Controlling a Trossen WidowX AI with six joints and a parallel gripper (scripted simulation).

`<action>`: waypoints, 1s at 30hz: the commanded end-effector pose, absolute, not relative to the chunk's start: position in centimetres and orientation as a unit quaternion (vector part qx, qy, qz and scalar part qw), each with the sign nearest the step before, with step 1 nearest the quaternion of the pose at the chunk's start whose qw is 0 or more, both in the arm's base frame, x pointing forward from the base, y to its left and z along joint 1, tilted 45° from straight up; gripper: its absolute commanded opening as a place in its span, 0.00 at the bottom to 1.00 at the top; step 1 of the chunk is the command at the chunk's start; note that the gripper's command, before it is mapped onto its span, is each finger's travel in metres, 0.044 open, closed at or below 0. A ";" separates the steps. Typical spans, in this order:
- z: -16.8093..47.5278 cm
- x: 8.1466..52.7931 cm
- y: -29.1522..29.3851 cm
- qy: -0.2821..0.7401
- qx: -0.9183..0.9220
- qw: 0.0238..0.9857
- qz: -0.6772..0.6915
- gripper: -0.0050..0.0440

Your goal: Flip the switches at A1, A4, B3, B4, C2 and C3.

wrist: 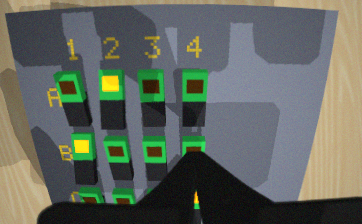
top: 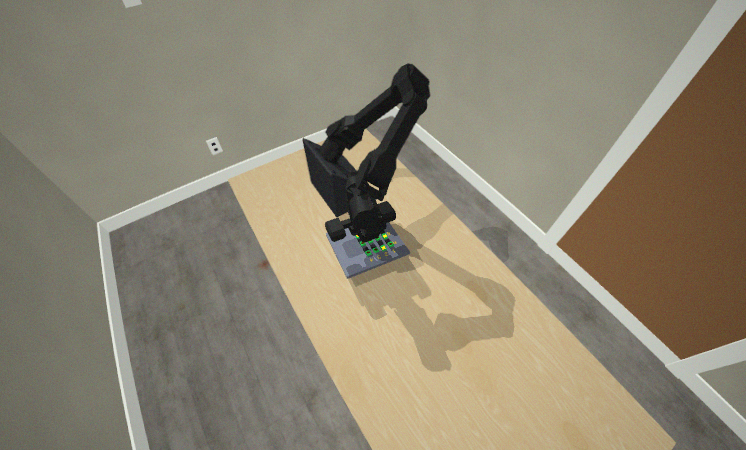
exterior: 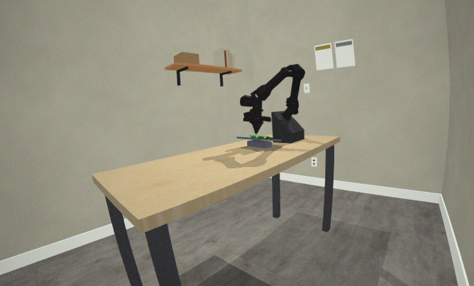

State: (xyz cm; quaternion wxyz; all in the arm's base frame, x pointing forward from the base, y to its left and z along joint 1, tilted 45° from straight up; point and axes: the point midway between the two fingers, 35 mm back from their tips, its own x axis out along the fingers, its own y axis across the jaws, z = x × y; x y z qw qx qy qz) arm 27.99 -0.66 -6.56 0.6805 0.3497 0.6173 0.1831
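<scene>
My jaws are fully closed and hold nothing; the two black fingers are pressed together into one pointed tip. In the wrist view this tip covers the lower part of the switch at B4 [wrist: 194, 146], but I cannot tell if it touches the switch or only hangs above it. The grey switch panel [wrist: 292, 90] sits on a smaller block above the tabletop [exterior: 182, 177], near the end where my base [exterior: 284, 128] stands, and it is just beside the base. On the panel the yellow numbers 1 to 4 are printed above the columns and the letters A and B at the left side of the rows. In row A the lamp of the switch at A2 [wrist: 111, 83] is bright yellow, while the switch at A1 [wrist: 68, 87], the switch at A3 [wrist: 151, 86] and the switch at A4 [wrist: 195, 86] show dark brown lamps. In row B the switch at B1 [wrist: 82, 146] is lit, and the switch at B2 [wrist: 116, 151] and the switch at B3 [wrist: 154, 151] are dark. Row C is mostly hidden behind my fingers; a small yellow spot [wrist: 196, 199] shows in the thin gap between them. In the exterior view my arm [exterior: 277, 79] bends over the panel and points straight down.
</scene>
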 end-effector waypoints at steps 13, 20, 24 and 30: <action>-7.1 28.5 -0.1 0.613 0.350 0.685 0.181 0.00; -7.0 28.7 -0.2 0.611 0.347 0.688 0.182 0.00; -7.0 28.7 -0.2 0.611 0.347 0.688 0.182 0.00; -7.2 28.6 0.0 0.613 0.348 0.686 0.182 0.00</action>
